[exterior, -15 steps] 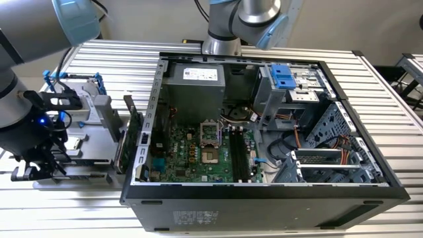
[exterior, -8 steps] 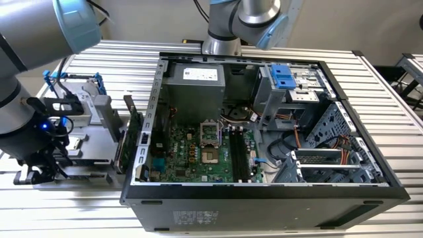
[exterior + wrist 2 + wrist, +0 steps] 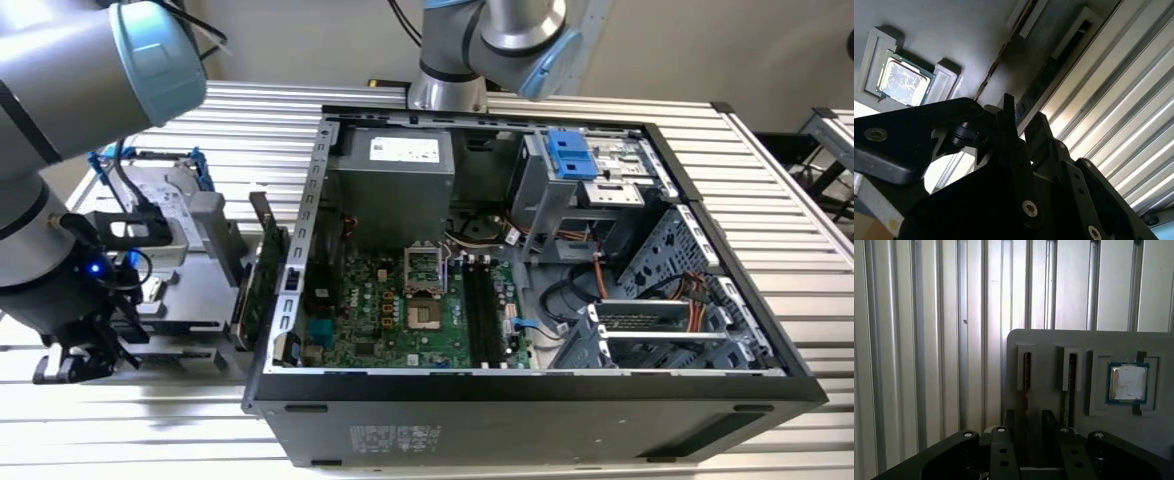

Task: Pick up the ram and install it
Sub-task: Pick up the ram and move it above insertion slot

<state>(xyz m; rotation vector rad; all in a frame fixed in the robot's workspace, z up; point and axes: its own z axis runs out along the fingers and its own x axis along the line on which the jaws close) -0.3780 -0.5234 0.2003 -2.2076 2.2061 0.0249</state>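
Note:
The ram (image 3: 1026, 371) stands on edge in a slot of a grey holder block (image 3: 1049, 342), seen as a thin dark strip. A second similar stick (image 3: 1071, 382) fills the slot beside it. My gripper (image 3: 1027, 416) hovers over the block, open, with one finger (image 3: 1008, 432) on each side of the first stick's line and a gap between them. In the second wrist view the ram (image 3: 996, 59) runs away from the gripper (image 3: 1023, 125). In the exterior view the gripper (image 3: 83, 362) is low at the left, outside the open computer case (image 3: 534, 385), whose long black memory slots (image 3: 481, 312) are bare.
A processor chip (image 3: 1127, 382) lies in a recess of the same block. A green card (image 3: 260, 270) stands upright between the grey holder (image 3: 187, 240) and the case wall. A ribbed metal table (image 3: 787, 180) lies under everything. Drive cage and cables (image 3: 641, 300) fill the case's right.

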